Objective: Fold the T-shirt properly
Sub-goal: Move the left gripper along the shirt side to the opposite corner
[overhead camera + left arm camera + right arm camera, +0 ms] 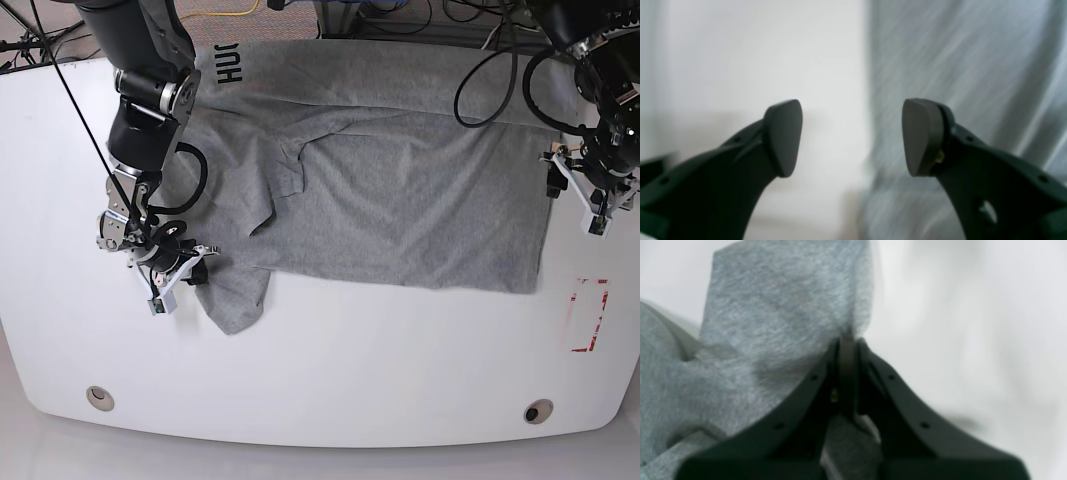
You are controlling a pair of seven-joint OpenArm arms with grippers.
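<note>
The T-shirt [400,210] lies spread across the upper middle of the white table [330,380] in the base view, with a sleeve reaching down toward the lower left of the frame. It is a light heather-grey knit, and it appears thin, soft and limp: it creases and drapes freely, so it is judged light, not fragile, and unable to hold any shape unsupported. A single pinch will lift only a local peak while the rest drags; it is best taken at edges, hems or corners, ideally at two points together.

The right gripper [847,340] has its jaws pressed together on the sleeve edge, and the right wrist view shows grey fabric rising from the pinch. The base view places this grip at the lower left of the garment.

The left gripper [851,136] has its pads standing well apart with nothing between them. It hangs over the garment's right-hand edge, table on one side and cloth on the other.

Writing: black block capitals near the upper left of the base view, by the arm. Only "HU" is legible; the remainder is hidden. A red rectangular mark [588,315] sits on the table at lower right, unreadable.
</note>
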